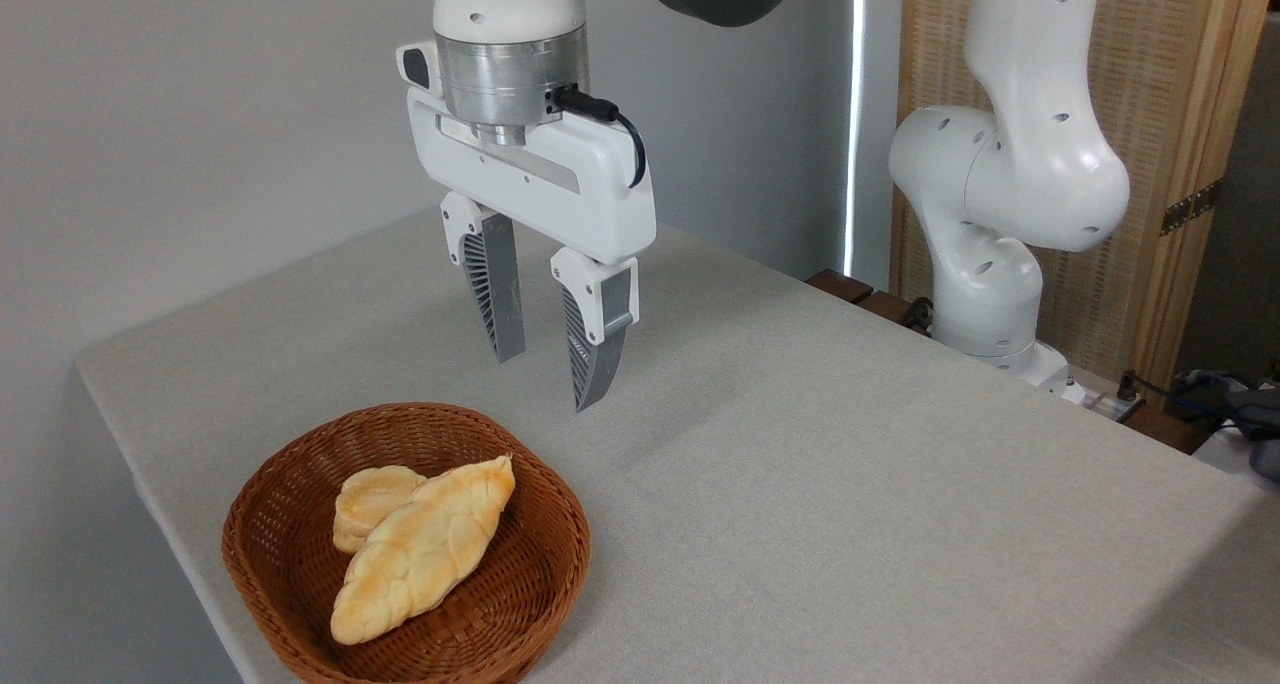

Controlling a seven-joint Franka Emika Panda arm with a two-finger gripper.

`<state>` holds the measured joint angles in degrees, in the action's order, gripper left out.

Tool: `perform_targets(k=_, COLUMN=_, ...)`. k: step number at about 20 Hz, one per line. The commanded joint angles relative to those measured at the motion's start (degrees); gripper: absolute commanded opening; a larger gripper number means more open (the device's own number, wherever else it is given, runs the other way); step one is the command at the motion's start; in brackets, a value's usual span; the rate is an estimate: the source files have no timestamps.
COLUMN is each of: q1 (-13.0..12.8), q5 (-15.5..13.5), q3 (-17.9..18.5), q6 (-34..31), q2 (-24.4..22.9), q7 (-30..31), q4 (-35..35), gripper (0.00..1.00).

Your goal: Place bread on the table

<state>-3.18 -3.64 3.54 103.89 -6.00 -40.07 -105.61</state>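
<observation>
The bread point(425, 551), a long braided golden loaf with a browned top, lies diagonally inside a brown wicker basket point(545, 554) at the front left of the grey table point(850, 484). It leans partly over a small round bun point(368, 501). My gripper point(548, 382) hangs open and empty in the air above and behind the basket, fingers pointing down, well clear of the loaf.
The arm's white base point(985, 304) stands at the table's far right edge, with cables point(1210, 394) beside it. A wooden screen point(1150, 164) rises behind. The table's left edge runs close to the basket.
</observation>
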Motion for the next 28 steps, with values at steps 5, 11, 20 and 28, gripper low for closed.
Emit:
perform_targets(k=5, q1=1.16, q5=-0.84, q3=-0.46, q6=-1.76, q2=0.03, q7=-0.8, q4=0.93, gripper=1.0)
perform_targets(k=11, q1=1.16, q5=-0.84, q3=-0.46, q6=-1.76, q2=0.03, q7=-0.8, q4=0.93, gripper=1.0)
perform_targets(k=20, q1=1.34, q5=-1.2, q3=-0.28, q6=-0.89, q2=-0.06, q7=-0.89, q4=0.85, gripper=1.0)
perform_targets(k=28, q1=0.46, q5=-1.2, q3=-0.99, q6=9.03, q2=2.22, q7=-1.32, q4=-0.99, gripper=1.0)
